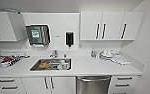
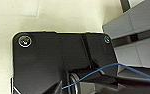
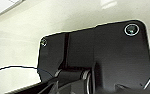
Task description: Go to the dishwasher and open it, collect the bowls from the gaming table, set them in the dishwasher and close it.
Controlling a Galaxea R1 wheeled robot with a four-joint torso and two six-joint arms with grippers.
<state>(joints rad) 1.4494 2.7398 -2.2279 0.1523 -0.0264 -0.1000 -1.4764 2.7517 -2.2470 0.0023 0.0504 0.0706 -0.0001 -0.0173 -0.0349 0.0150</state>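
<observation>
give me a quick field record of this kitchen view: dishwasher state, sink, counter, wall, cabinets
dishwasher: brushed stainless-steel under-counter dishwasher, door shut, bar handle along its top
sink: steel sink basin set in the white countertop, dishes inside, tap behind it
counter right: small bottles and white dishes
counter left: dish rack with items
wall: paper towel dispenser, black soap dispenser
cabinets: white wall cabinets, doors closed

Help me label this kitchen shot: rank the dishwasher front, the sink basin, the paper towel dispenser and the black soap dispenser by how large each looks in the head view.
1. Sink basin
2. Dishwasher, cut off by the picture's lower edge, so only roughly as large as the sink
3. Paper towel dispenser
4. Black soap dispenser
</observation>
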